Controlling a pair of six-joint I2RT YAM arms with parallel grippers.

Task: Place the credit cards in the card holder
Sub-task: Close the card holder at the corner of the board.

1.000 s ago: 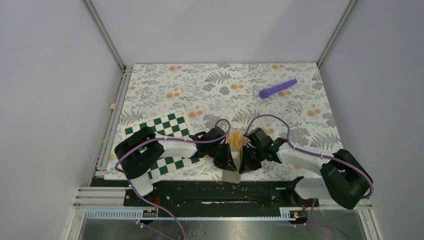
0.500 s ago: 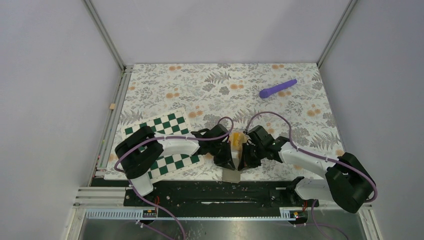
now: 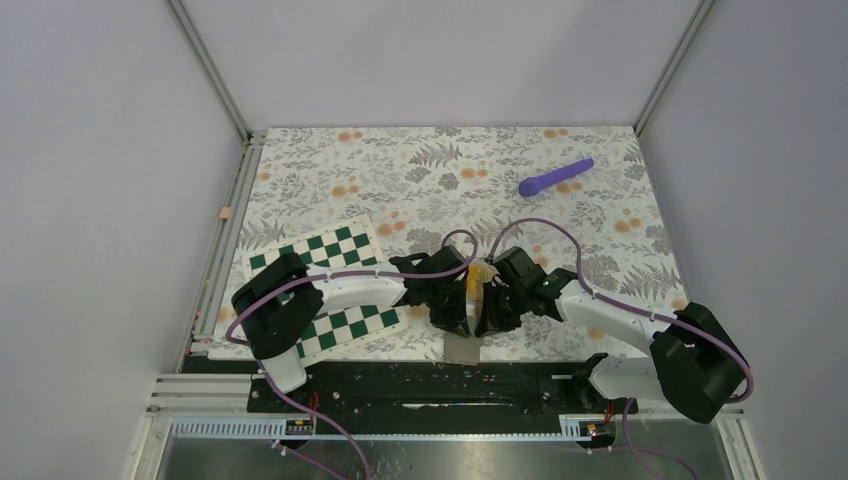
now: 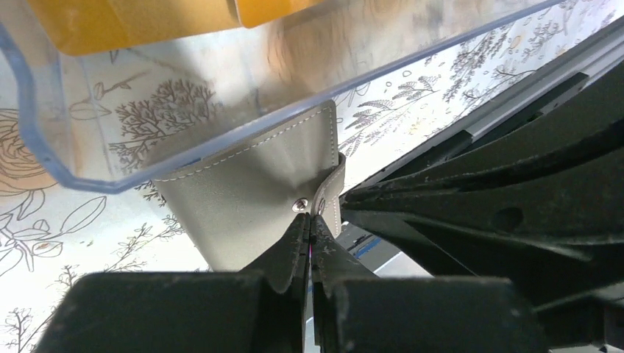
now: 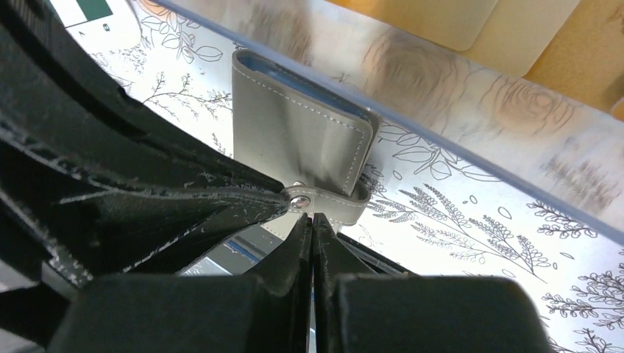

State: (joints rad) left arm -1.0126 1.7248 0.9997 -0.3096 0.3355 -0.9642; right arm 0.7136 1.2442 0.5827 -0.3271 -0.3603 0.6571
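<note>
Grey leather card holder [image 4: 243,184] is pinched at its strap by left gripper [image 4: 310,226] and right gripper [image 5: 313,220], likely to unsnap it.

No lettering, label, brand mark or number legible on the card holder [image 4: 243,184], the credit cards [image 4: 147,18], the chessboard [image 3: 330,250] or the purple rod [image 3: 556,177]. Only a tiny dark mark on the chessboard's white margin, right wrist view, too small to read.
</note>
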